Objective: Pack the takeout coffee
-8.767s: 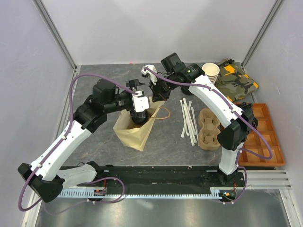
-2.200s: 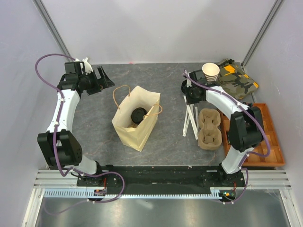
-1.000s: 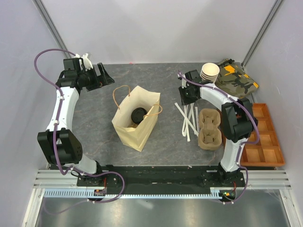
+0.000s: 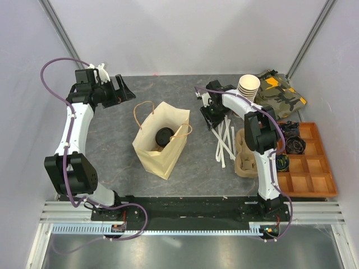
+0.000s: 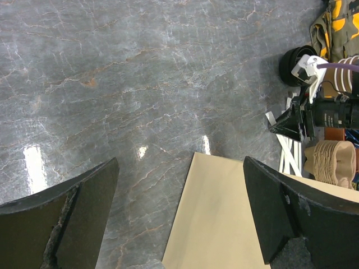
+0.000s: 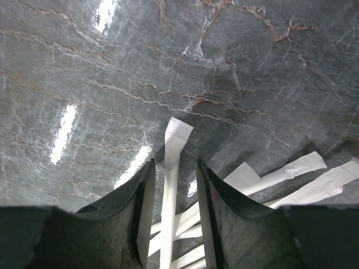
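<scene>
Takeout coffee (image 4: 163,135) sits in paper bag (image 4: 150,159); likely straw step. Right hand (image 6: 176,163) spread astride wrapped straw (image 6: 175,134), should pinch it; left hand (image 5: 180,162) spread.

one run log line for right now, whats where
takeout coffee: in paper bag | left gripper: open, empty | right gripper: open, straddling wrapped straw

Grey marbled table (image 4: 168,89). Kraft paper bag (image 4: 160,156) stands mid-table, mouth open. To its right, wrapped straws (image 4: 224,143) lie in a loose fan, with a pulp cup carrier (image 4: 242,161) just beside them. Far right corner: stack of lidless paper cups (image 4: 248,85) beside a camouflage pouch (image 4: 282,92). Orange compartment tray (image 4: 315,176) at right edge, black lids (image 4: 295,145) in its far cells
</scene>
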Robot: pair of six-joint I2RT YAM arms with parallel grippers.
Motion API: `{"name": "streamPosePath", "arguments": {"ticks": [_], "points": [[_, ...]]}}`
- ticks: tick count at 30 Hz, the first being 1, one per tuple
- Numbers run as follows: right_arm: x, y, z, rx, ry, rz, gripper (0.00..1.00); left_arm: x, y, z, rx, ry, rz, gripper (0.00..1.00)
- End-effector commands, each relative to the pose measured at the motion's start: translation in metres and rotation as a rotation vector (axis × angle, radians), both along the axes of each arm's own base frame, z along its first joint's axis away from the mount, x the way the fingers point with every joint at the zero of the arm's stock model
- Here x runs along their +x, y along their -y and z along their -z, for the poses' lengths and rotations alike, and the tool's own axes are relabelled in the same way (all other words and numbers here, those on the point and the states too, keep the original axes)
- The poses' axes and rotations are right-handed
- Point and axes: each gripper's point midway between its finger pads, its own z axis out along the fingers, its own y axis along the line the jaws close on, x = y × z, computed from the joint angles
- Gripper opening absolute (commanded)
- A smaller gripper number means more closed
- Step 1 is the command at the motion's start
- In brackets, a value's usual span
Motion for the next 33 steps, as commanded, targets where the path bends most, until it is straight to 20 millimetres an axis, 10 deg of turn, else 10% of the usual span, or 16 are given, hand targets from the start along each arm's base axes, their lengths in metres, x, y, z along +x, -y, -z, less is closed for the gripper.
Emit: {"name": "streamPosePath", "arguments": {"ticks": [1, 10, 16, 25, 33], "points": [[0.003, -0.009, -0.001, 0.025, -0.017, -0.002, 0.42, -0.002, 0.003, -0.008, 0.012, 0.036, 0.029, 1.00], [0.005, -0.015, -0.021, 0.062, 0.002, 0.013, 0.17, -0.005, 0.004, -0.007, 0.013, 0.035, 0.031, 1.00], [0.007, -0.028, -0.078, 0.173, 0.079, 0.046, 0.00, -0.007, 0.005, -0.012, 0.004, 0.045, 0.035, 1.00], [0.001, -0.034, -0.197, 0.370, 0.281, 0.118, 0.00, -0.009, 0.008, -0.025, -0.003, 0.077, 0.044, 1.00], [0.024, -0.025, -0.359, 0.629, 0.632, 0.249, 0.00, -0.003, 0.000, -0.046, 0.000, 0.127, 0.002, 1.00]]}}
